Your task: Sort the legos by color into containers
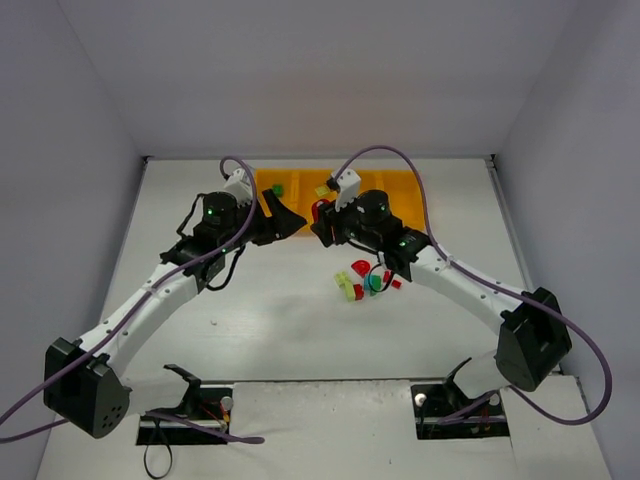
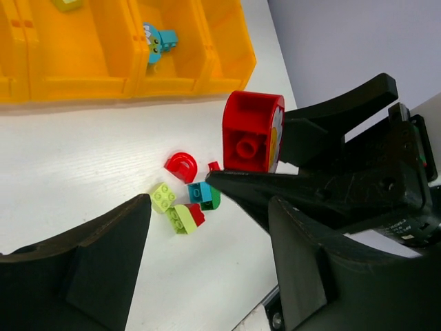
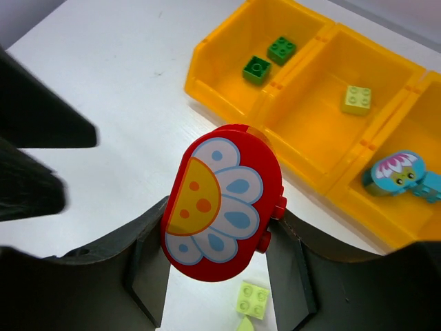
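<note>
The red flower brick is pinched tight in the right tool, up off the bench just in front of the tray. Tray's got two dark green bricks in one compartment, a lime brick in the next, and a teal piece after that. Left tool is gaping wide, nothing in it. A loose pile of red, lime and teal bits sits on the bench nearby.
</note>
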Controlling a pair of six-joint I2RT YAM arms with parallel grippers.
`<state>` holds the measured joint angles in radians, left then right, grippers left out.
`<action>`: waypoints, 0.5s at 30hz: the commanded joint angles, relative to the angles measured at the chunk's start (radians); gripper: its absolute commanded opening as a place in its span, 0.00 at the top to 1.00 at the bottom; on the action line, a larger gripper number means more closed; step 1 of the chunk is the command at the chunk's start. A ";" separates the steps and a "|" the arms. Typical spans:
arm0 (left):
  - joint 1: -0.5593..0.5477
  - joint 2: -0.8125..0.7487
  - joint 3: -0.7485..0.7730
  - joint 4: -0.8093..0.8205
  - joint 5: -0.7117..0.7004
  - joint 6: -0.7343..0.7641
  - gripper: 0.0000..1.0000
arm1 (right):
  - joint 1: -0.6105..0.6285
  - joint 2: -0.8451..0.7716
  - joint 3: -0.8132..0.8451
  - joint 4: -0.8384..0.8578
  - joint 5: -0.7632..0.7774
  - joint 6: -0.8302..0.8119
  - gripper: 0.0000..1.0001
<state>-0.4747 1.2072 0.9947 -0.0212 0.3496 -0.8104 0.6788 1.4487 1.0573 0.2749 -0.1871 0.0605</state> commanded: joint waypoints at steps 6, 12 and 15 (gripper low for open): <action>0.016 -0.067 0.075 -0.111 -0.077 0.135 0.34 | -0.203 -0.025 0.012 0.003 0.129 0.065 1.00; 0.036 -0.141 -0.003 -0.160 -0.095 0.192 0.31 | -0.369 0.068 0.082 -0.046 0.172 0.090 0.97; 0.041 -0.179 -0.048 -0.177 -0.121 0.221 0.26 | -0.432 0.140 0.131 -0.060 0.166 0.105 0.93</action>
<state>-0.4435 1.0779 0.9619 -0.1974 0.2619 -0.6472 0.2924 1.5478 1.1164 0.1947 -0.0483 0.1349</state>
